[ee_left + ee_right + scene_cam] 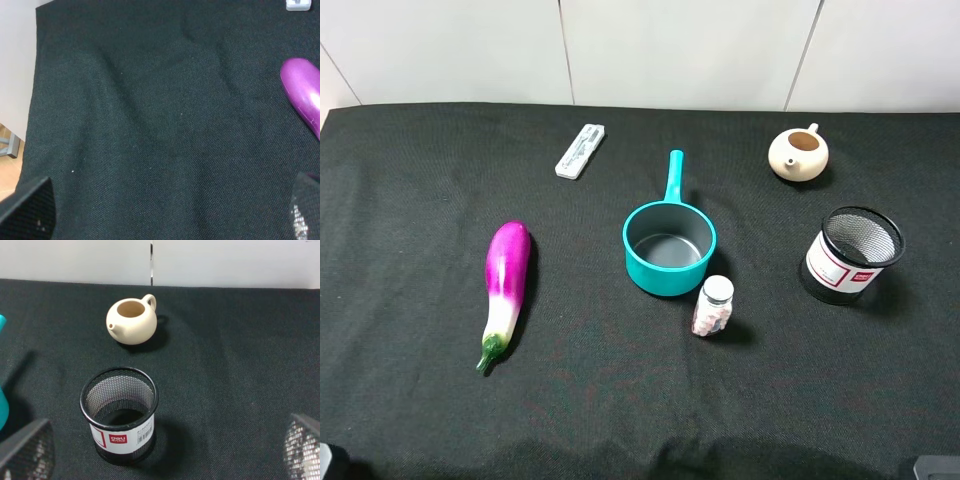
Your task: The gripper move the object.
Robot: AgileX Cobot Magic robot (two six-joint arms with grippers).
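The object, a small teal saucepan with a grey inside, stands mid-table with its long handle pointing toward the far wall. A sliver of it shows at the edge of the right wrist view. Both arms are held back at the near table edge, far from the pan, and only dark corners of them show in the high view. The left gripper is open over bare black cloth, its fingertips wide apart. The right gripper is also open and holds nothing, with the mesh cup ahead of it.
A purple eggplant lies to the pan's left, and a white flat item lies at the back left. A small bottle stands close against the pan's near right side. A cream teapot and a black mesh cup stand on the right.
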